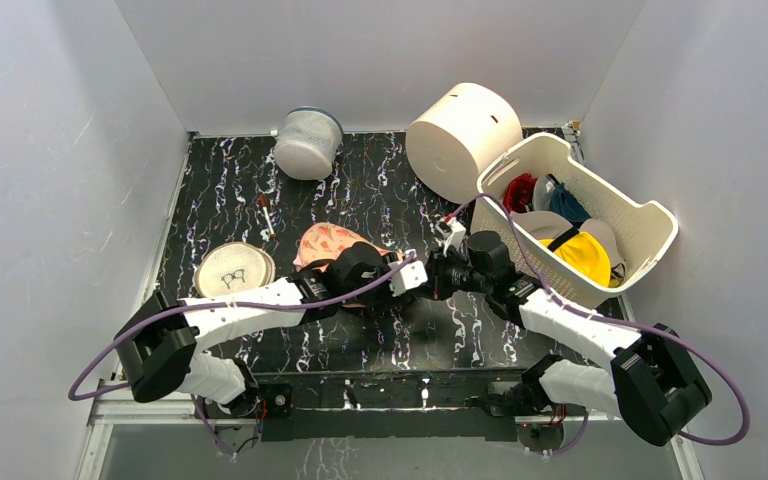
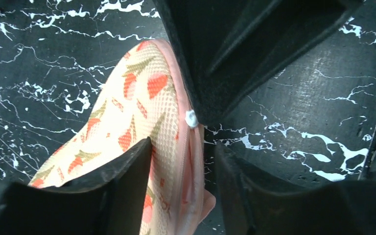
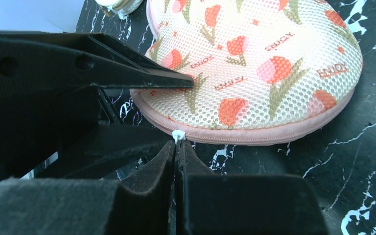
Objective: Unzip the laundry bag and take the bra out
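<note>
**Top view:** the laundry bag (image 1: 325, 243) lies on the tabletop (image 1: 380, 190), at 3 o'clock from the beige disc (image 1: 235, 268).
**Left wrist:** your left tool (image 2: 183, 147) stands open astride the bag's zip edge.
**Right wrist:** your right tool (image 3: 176, 147) is clamped on the white zip pull (image 3: 178, 134) at the bag's 6 o'clock rim.

Marbled table (image 1: 360, 340): laundry bag (image 1: 325, 243), basket (image 1: 650, 225), disc (image 1: 234, 270), perhaps brush (image 1: 263, 214).
</note>
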Tool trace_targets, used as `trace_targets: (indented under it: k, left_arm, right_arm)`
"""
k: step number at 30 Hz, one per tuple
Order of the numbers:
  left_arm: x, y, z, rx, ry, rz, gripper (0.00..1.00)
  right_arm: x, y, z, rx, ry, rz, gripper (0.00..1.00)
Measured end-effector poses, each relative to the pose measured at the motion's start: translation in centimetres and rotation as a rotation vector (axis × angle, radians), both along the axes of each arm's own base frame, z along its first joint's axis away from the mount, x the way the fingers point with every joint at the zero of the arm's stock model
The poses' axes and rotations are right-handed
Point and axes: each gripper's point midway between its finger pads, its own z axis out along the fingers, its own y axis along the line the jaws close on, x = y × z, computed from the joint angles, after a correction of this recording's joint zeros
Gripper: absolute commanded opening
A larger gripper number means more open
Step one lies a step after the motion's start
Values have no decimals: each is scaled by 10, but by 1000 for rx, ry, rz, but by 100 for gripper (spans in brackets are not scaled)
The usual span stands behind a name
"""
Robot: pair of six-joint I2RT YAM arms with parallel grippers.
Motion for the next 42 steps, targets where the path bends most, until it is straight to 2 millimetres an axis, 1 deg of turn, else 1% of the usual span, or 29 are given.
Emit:
trace_targets:
  k: [2,5,10,13,20,27,30,35,42]
  left_arm:
    - [2,0,1,1,-9,9,32]
    - [6,2,3,6,-26,25,24]
    - [13,5,5,21,-60,45,10]
    - [16,7,10,21,-89,50,0]
    - [19,20,26,16,-180,48,0]
    - [19,33,43,-12,-259,57,0]
    - [22,36,52,-33,-296,71,0]
    - [26,44,64,-61,-353,109,0]
    - [26,56,77,-96,-409,139,0]
  right_arm:
    - [-1,3,0,-1,0,9,0]
    - [0,5,-1,-4,1,12,0]
    - [6,4,2,-21,-27,0,0]
    - [9,3,3,-37,-48,-8,0]
    - [18,-2,8,-77,-97,-4,0]
    - [33,-23,4,-108,-98,-44,0]
    - [38,-29,3,-105,-96,-54,0]
    - [41,-28,0,-107,-85,-36,0]
    - [47,-22,-5,-108,-65,-11,0]
